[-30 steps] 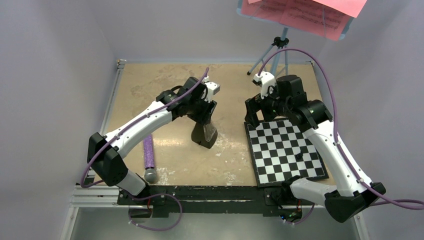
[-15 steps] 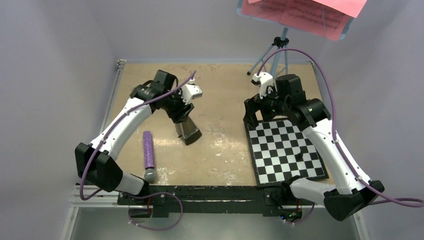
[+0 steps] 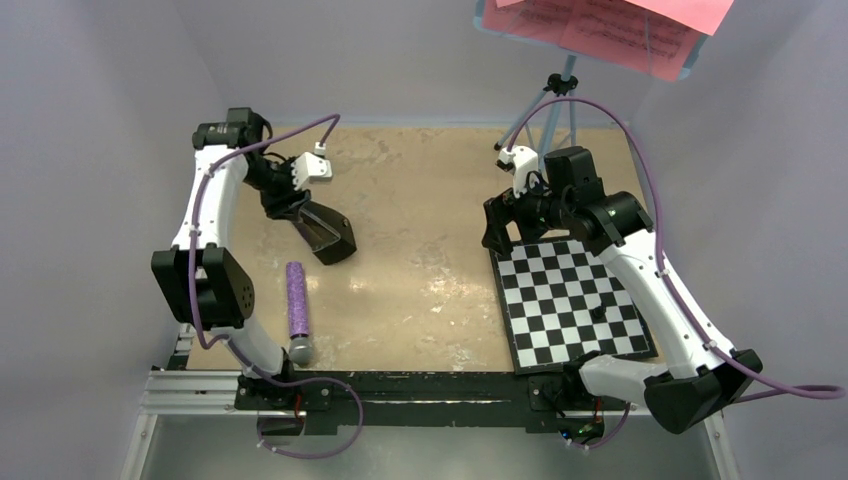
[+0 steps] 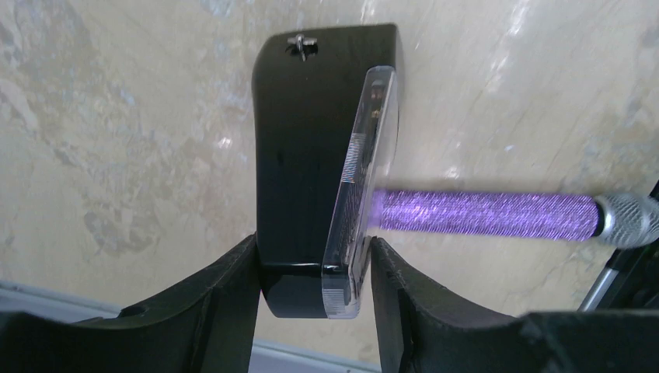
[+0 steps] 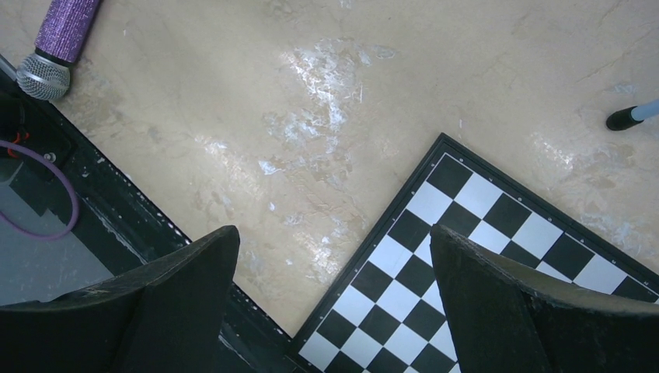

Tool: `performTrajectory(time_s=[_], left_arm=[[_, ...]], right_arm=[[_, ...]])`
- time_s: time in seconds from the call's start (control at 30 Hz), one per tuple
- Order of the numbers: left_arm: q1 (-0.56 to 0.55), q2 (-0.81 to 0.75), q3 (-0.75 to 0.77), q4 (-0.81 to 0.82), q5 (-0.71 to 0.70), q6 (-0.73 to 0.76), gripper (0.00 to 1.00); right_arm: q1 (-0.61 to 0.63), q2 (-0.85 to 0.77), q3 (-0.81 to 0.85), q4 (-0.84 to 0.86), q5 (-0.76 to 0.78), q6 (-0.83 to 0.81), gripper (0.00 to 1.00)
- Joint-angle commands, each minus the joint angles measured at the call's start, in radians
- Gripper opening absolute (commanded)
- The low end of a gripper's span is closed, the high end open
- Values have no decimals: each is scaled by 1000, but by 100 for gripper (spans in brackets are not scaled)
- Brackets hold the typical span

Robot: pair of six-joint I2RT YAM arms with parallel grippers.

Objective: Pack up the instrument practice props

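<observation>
The black pyramid-shaped metronome [image 3: 328, 234] with its clear cover [image 4: 365, 179] hangs tilted over the left part of the table. My left gripper [image 3: 303, 212] is shut on its narrow end. In the left wrist view both fingers [image 4: 225, 303] press its sides, and the left gripper [image 4: 315, 272] shows only its tips. The light-blue music stand [image 3: 563, 88] rises at the back right and carries pink sheet-music pages [image 3: 600, 28]. My right gripper [image 3: 499, 226] hangs open with nothing in it over the checkered board's far-left corner. In its own view, the right gripper [image 5: 332, 235] frames bare table and board.
A purple glitter microphone [image 3: 297, 312] lies near the front left, also seen as the microphone [image 4: 482, 214] beyond the metronome. The checkered board [image 3: 570, 300] covers the right front. One stand foot [image 5: 625, 117] rests near the board. A black rail [image 3: 400, 385] runs along the near edge.
My left arm has swung left and back, carrying the metronome from the table's middle to the left side. The right gripper has barely shifted.
</observation>
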Motion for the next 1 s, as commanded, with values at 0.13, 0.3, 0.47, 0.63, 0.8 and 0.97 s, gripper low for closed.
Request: performTrajectory(time_s=[0.13,0.3,0.47,0.63,0.8,0.97], left_arm=[[123,74,124,-206,-127,298,0],[138,95,184,-280,-181,326,0],[140,89,213,-287,-214,329,0],[142,78,226,-251,-379,329,0],[159,55,215,-252,-484,397,0],[186,42,175,-234,-553,456,0]], right_arm=[[-3,-26,-1,3,-27,-5,96],[-4,-19,-3,12,-31,-5,96],[-4,-7,4,17,-33,-4,96],[-4,4,15,18,-35,-4,96],[-3,14,14,24,-42,0,96],[-3,30,27,25,-54,5,95]])
